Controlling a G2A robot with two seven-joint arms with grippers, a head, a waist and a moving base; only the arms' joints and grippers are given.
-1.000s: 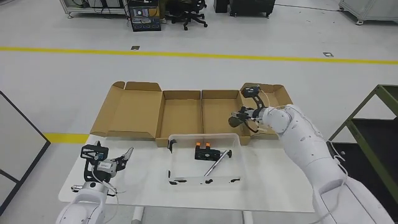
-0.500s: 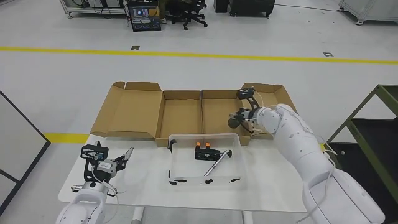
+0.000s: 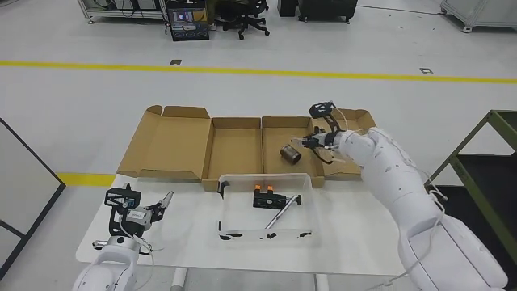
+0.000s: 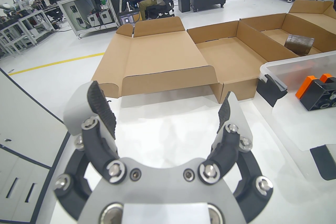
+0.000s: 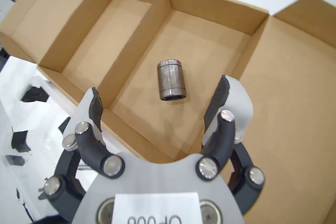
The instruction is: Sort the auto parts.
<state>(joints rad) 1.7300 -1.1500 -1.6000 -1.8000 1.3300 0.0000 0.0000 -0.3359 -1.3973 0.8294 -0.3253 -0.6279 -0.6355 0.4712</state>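
A dark metal cylinder (image 5: 171, 79) (image 3: 290, 154) (image 4: 299, 44) lies on its side on the floor of the cardboard box's right compartment (image 3: 284, 133). My right gripper (image 5: 160, 99) (image 3: 311, 141) hangs open just above it, nothing between its fingers. The clear plastic bin (image 3: 234, 179) on the white table holds a black block with orange tabs (image 3: 264, 196) (image 4: 316, 92) and a thin silver rod (image 3: 281, 209). My left gripper (image 4: 162, 101) (image 3: 166, 200) rests open low over the table's left end, well apart from the bin.
The cardboard box (image 3: 236, 149) has a second compartment, bare, and flaps folded out at both ends (image 3: 166, 141). It stands behind the bin along the table's far edge. Bare white table (image 3: 194, 238) lies between the left gripper and the bin.
The right gripper has opened and let go of the cylinder, which now lies in the right compartment. The arm has shifted slightly back and right. The left arm has stayed still.
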